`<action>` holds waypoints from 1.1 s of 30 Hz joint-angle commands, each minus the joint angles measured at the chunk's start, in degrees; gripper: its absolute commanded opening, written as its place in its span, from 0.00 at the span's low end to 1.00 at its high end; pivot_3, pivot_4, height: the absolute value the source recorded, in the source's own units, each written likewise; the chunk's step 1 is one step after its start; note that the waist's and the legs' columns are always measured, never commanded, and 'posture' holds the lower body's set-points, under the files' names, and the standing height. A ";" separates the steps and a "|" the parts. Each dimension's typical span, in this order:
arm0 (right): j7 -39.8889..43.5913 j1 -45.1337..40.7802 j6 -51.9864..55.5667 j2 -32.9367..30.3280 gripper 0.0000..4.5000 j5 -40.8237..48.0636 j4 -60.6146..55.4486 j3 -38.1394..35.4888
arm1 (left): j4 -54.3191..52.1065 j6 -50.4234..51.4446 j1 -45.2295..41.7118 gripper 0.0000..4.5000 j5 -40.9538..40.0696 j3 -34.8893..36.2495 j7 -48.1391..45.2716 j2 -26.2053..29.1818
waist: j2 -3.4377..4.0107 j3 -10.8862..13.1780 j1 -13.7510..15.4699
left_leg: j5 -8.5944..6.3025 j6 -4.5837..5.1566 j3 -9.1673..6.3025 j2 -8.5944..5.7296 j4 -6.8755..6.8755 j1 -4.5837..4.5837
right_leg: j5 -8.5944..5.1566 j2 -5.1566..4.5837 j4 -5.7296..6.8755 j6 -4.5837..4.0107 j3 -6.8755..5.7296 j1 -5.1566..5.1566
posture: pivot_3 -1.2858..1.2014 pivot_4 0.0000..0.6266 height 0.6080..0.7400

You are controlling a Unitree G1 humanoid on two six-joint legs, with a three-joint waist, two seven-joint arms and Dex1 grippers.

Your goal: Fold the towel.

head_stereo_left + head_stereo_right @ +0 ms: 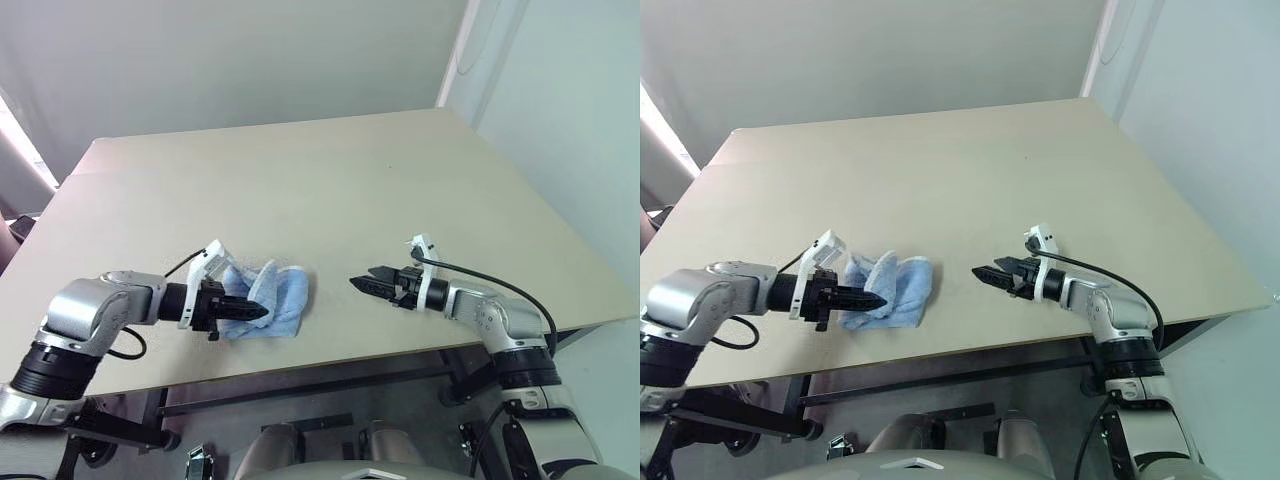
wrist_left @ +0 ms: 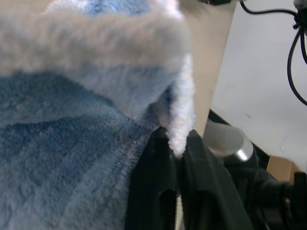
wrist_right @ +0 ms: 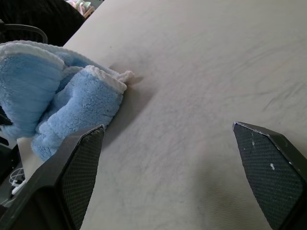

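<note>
Towel sits bunched near the table's front edge, a white-trimmed fold pinched by the left gripper, which reaches in level from its left. Right gripper (jaws wide, nothing held) points at it from the other side, clearly apart.

beige matte tabletop, square-ish, bare surface with faint scuffs; dark metal frame under the near edge. plain grey-white wall behind the far edge, pale wall on the right side with a white vertical trim strip at the corner. bright daylight from the far left edge
</note>
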 commanded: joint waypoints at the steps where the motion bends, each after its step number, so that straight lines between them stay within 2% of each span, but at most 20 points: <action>1: -0.39 -0.81 -0.97 -0.11 1.00 0.19 -1.43 -1.03 | 0.43 -1.28 -1.87 0.39 0.41 0.53 -1.19 -0.32 | 0.00 0.00 0.00 | 0.00 0.00 0.00 0.00 0.03 0.00 | 0.00 0.00 0.00 0.00 0.00 0.01 | 0.52 0.00 1.00; 4: -0.34 -1.17 -1.06 0.14 1.00 0.38 -1.22 -1.02 | 0.90 -1.58 -2.13 0.60 0.93 0.92 -0.60 -0.94 | -0.01 0.00 0.03 | 0.00 0.00 0.00 0.00 0.07 0.00 | 0.01 0.01 0.01 0.00 0.00 0.04 | 0.52 0.00 1.00; 12: 1.36 -1.87 -1.88 0.06 1.00 1.86 -1.55 -2.08 | -7.65 -0.16 1.28 0.60 -6.14 10.17 -0.81 0.40 | -0.06 0.03 -0.07 | 0.00 0.00 -0.01 0.01 0.07 0.01 | 0.03 0.01 0.01 0.03 0.00 0.04 | 0.52 0.00 1.00; 15: 3.43 -2.22 -1.63 -0.35 1.00 4.79 -5.16 -3.46 | -9.27 -4.37 3.82 0.60 -6.68 15.78 0.21 -0.41 | -0.06 0.03 -0.03 | 0.00 0.00 -0.01 0.01 0.06 0.03 | 0.03 0.02 0.01 0.02 0.01 0.05 | 0.52 0.00 1.00; 19: 7.24 -0.85 -6.31 -2.16 1.00 3.55 -13.48 -0.57 | -5.42 -12.06 5.41 0.60 -2.63 17.89 1.19 -0.82 | -0.06 0.03 0.12 | 0.00 0.00 -0.02 0.03 0.11 0.06 | 0.03 0.04 0.04 0.01 -0.01 0.10 | 0.52 0.00 1.00; 24: 12.39 0.82 -10.01 -5.61 1.00 0.61 -19.16 5.77 | 3.95 -22.94 1.79 0.60 4.12 15.13 3.09 -5.10 | -0.16 0.00 0.36 | -0.01 -0.01 -0.03 0.01 0.15 0.15 | 0.04 0.01 -0.04 0.03 -0.04 0.28 | 0.52 0.00 1.00; 26: 13.13 0.81 -10.88 -6.34 1.00 -0.46 -18.88 7.51 | 6.62 -28.04 0.22 0.60 8.05 12.00 3.26 -7.63 | -0.22 0.00 0.62 | -0.01 -0.01 -0.07 0.00 0.18 0.15 | 0.05 0.01 -0.07 0.04 -0.07 0.31 | 0.52 0.00 1.00; 30: 12.60 -0.51 -11.75 -5.98 1.00 -2.38 -15.78 9.17 | 10.10 -31.54 -2.26 0.60 11.34 6.30 1.96 -13.36 | -0.25 -0.01 1.43 | -0.01 0.00 -0.02 -0.02 0.21 0.13 | 0.13 0.01 -0.11 0.08 -0.04 0.31 | 0.52 0.00 1.00; 33: 11.78 -1.01 -12.32 -5.34 1.00 -3.00 -14.51 9.34 | 11.15 -35.72 -0.71 0.60 15.11 1.72 0.16 -15.26 | -0.26 -0.01 1.34 | 0.00 0.00 -0.01 0.01 0.19 0.13 | 0.17 0.05 -0.09 0.12 -0.03 0.26 | 0.52 0.00 1.00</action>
